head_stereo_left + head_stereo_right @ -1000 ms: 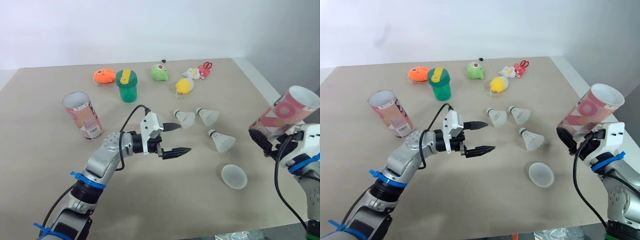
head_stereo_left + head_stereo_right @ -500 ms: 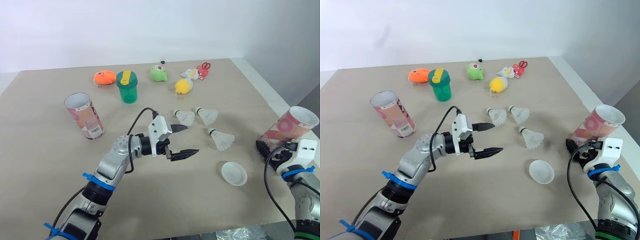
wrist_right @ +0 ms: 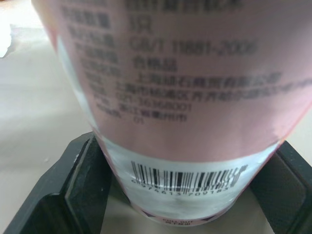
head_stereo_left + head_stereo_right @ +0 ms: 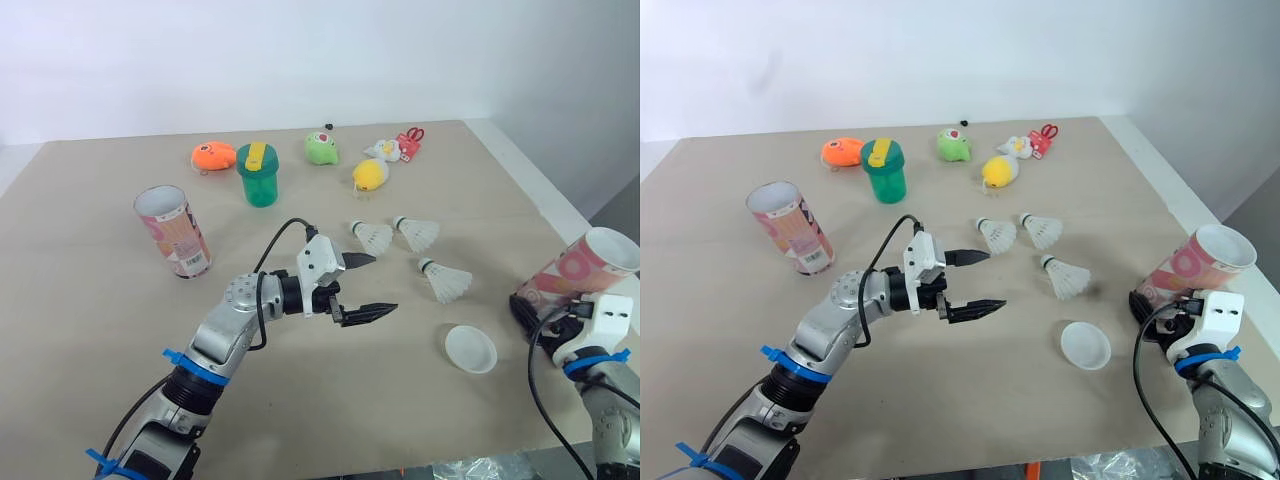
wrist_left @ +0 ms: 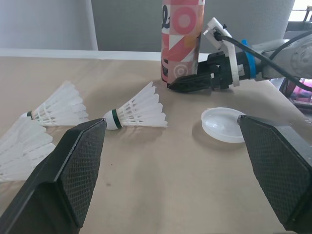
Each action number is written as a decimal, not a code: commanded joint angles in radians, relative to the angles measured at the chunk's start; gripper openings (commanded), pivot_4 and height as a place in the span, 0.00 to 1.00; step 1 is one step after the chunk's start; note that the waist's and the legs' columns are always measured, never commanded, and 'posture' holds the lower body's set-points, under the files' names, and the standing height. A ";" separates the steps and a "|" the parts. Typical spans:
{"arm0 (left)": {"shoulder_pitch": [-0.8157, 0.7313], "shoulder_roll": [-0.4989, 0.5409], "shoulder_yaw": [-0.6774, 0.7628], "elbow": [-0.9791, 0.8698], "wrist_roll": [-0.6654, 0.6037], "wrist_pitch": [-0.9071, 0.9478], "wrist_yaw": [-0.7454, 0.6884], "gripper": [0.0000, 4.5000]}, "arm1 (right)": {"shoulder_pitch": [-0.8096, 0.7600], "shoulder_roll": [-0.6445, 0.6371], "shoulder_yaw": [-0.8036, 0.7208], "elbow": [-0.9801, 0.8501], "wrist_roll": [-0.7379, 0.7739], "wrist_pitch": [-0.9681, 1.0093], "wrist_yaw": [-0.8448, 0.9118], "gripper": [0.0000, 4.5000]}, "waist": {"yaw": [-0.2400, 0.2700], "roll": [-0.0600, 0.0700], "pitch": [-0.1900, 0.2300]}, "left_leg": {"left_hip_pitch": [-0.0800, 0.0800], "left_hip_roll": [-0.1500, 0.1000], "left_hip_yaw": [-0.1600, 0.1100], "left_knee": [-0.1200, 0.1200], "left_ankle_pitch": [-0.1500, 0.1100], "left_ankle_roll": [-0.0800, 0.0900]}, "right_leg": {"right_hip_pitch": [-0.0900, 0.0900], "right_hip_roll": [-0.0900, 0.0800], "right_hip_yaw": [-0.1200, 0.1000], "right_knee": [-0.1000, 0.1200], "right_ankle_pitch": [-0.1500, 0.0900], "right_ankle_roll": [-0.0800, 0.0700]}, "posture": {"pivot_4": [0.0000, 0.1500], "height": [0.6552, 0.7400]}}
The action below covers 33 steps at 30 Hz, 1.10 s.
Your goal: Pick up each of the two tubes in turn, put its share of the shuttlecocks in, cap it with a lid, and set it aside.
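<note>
Three white shuttlecocks [image 4: 373,236] [image 4: 416,232] [image 4: 447,281] lie right of the table's middle. A translucent lid [image 4: 470,349] lies nearer the front edge. My left gripper [image 4: 383,283] hovers open just left of the shuttlecocks, with nothing between its fingers [image 5: 73,180]. At the right edge my right gripper [image 4: 525,305] is shut on the base of a pink tube [image 4: 583,268], which leans right with its open mouth up. The wrist view shows its fingers [image 3: 73,190] either side of the tube's barcode end [image 3: 170,97]. A second pink tube [image 4: 175,232] stands open at the left.
At the back stand a green cup with a yellow lid [image 4: 259,173], an orange toy [image 4: 211,156], a green toy [image 4: 320,146], a yellow toy [image 4: 369,174] and a white and red toy [image 4: 395,147]. The table's right edge [image 4: 545,190] runs beside the held tube.
My right arm has brought the pink tube down and back to the table's right edge. The left gripper has moved forward towards the shuttlecocks, still open.
</note>
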 commanded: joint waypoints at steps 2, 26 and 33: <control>-0.012 0.002 0.004 -0.023 -0.005 -0.005 -0.014 1.00 | 0.079 -0.022 0.016 -0.020 -0.001 0.127 -0.009 0.94 | 0.000 0.000 0.000 | 0.000 0.000 0.000 0.000 0.000 0.000 | 0.000 0.000 0.000 0.000 0.000 0.000 | 1.00 1.00; -0.020 -0.006 0.013 -0.005 0.000 -0.013 -0.020 1.00 | -0.112 -0.028 0.007 0.029 -0.007 0.038 -0.064 0.94 | -0.003 -0.006 -0.002 | 0.000 -0.003 0.000 0.000 0.000 0.000 | 0.001 0.000 0.005 0.000 -0.001 0.002 | 1.00 1.00; -0.026 -0.004 0.014 0.000 0.004 -0.015 -0.021 1.00 | -0.329 -0.065 0.091 0.256 -0.087 -0.025 -0.050 0.94 | -0.005 -0.003 -0.001 | 0.000 -0.004 0.001 -0.001 0.000 0.000 | 0.000 0.000 0.007 0.000 -0.001 0.003 | 1.00 1.00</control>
